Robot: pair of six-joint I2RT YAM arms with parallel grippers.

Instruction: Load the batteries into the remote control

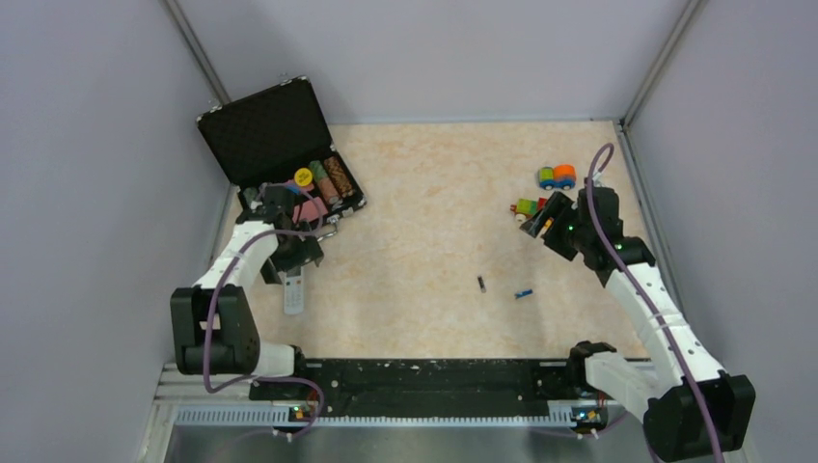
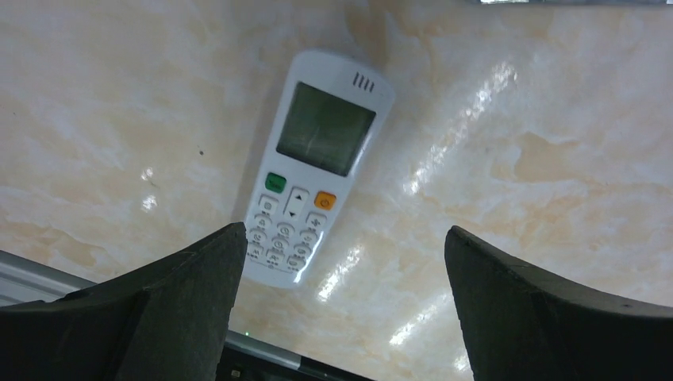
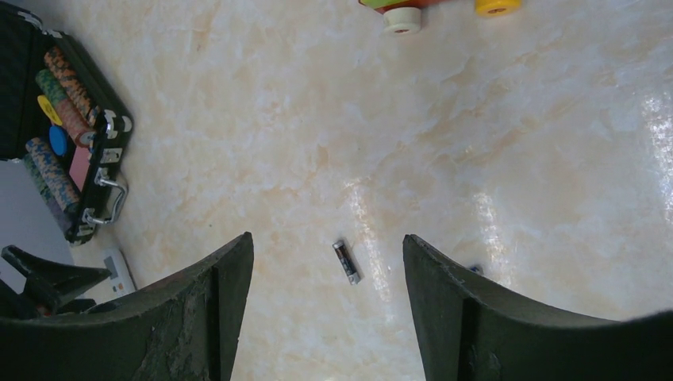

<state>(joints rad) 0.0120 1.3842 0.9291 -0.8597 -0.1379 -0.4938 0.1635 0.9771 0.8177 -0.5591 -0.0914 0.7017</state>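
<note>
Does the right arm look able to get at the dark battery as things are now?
Probably yes. The dark battery lies alone on the table, in line with the open right gripper, and nothing stands between them. The blue battery lies apart from it.

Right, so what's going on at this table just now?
Nothing is held yet. The left end effector hangs open over the remote, which lies face up. The right end effector, also open, looks down at the black battery; the blue battery lies close by. Both batteries are loose on the table, well away from the remote.
</note>
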